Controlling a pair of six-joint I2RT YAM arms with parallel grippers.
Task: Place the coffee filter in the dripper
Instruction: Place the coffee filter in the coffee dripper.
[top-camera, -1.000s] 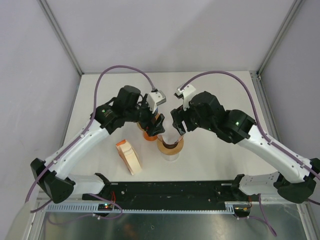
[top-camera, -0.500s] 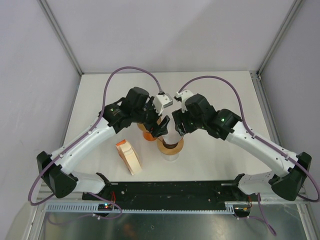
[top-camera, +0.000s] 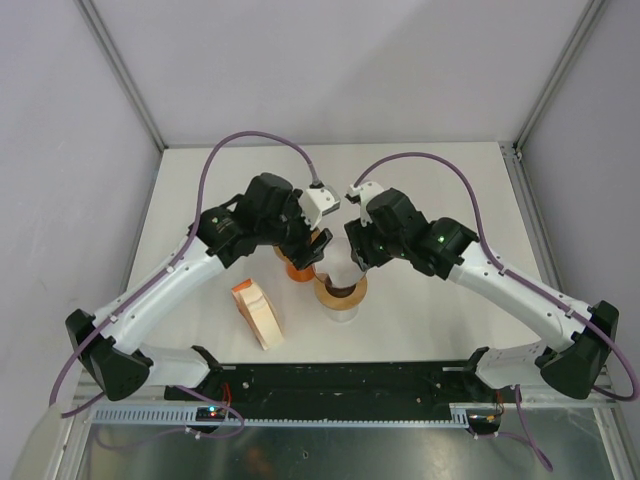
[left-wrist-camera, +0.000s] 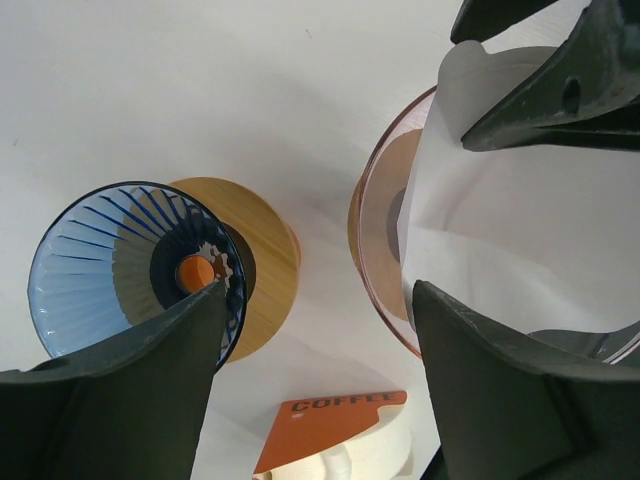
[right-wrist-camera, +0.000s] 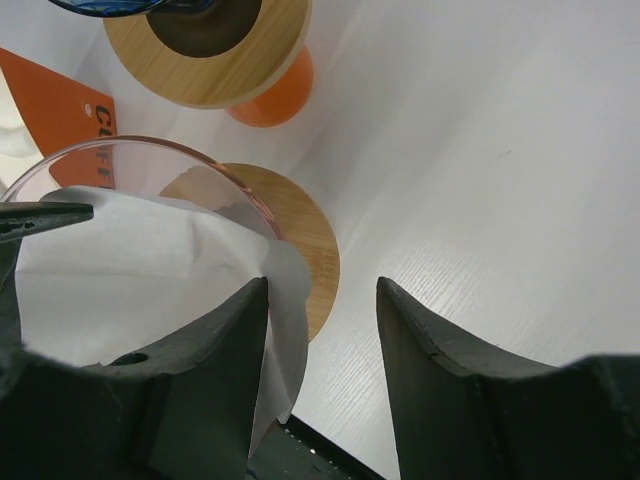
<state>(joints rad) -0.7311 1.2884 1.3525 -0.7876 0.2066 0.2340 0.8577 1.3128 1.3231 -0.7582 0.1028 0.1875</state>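
Note:
A white paper coffee filter (left-wrist-camera: 500, 235) stands in the clear pink glass dripper (left-wrist-camera: 378, 235) on its round wooden base (right-wrist-camera: 300, 240); the filter also shows in the right wrist view (right-wrist-camera: 130, 270). My right gripper (right-wrist-camera: 323, 290) is open just above the dripper's rim. Its left finger (right-wrist-camera: 200, 380) touches the filter's upper edge, and its right finger is over bare table. My left gripper (left-wrist-camera: 318, 300) is open and empty, hovering between this dripper and a blue ribbed dripper (left-wrist-camera: 110, 265). In the top view both grippers, the left (top-camera: 313, 250) and the right (top-camera: 355, 262), meet over the pink dripper (top-camera: 340, 293).
The blue dripper sits on a wooden disc on an orange stand (top-camera: 297, 268), just left of the pink one. An orange pack of filters (top-camera: 258, 312) marked COFFEE lies front left; it also shows in the left wrist view (left-wrist-camera: 335, 435). A black rail (top-camera: 340, 378) runs along the near edge.
Both wrists have shifted a little over the drippers: the left one moved right, then back slightly, and the right one moved left toward the pink dripper. The filter stays in the dripper.

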